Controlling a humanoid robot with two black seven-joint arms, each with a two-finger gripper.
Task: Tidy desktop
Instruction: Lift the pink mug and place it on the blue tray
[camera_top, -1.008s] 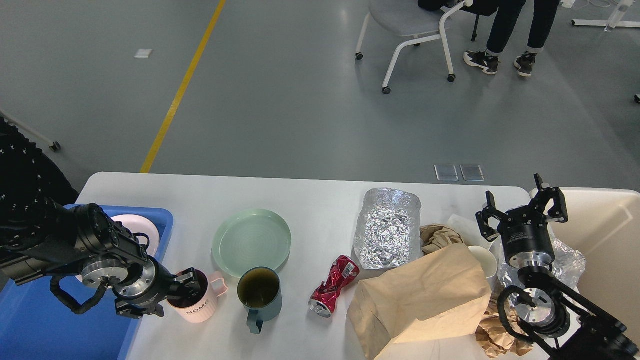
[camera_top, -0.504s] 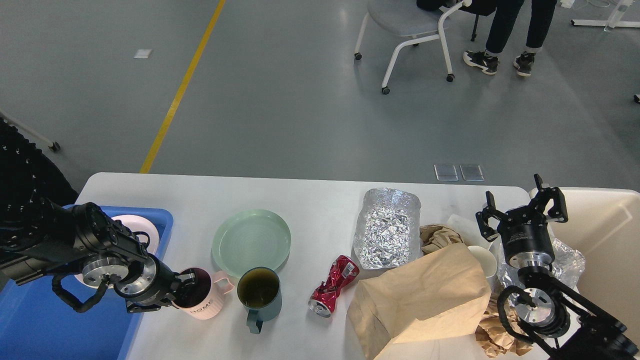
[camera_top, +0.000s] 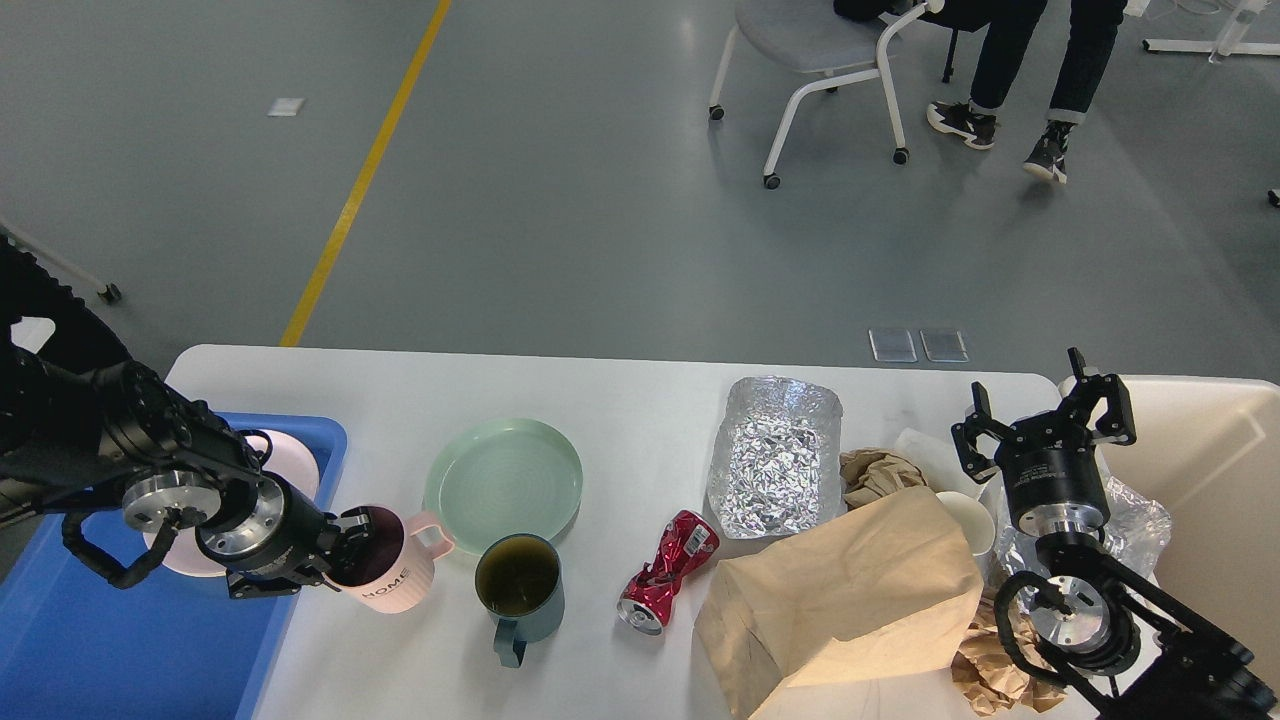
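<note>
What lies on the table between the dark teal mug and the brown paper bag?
In the head view, a crushed red can lies on its side on the desktop, between the teal mug and the paper bag. Nothing else sits there.

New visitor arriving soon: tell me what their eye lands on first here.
Probably the big brown paper bag lying at the desktop's near right, with the shiny foil tray behind it and the crushed red can beside it. On the left, the left gripper grips the pink mug's rim next to the blue tray.
</note>
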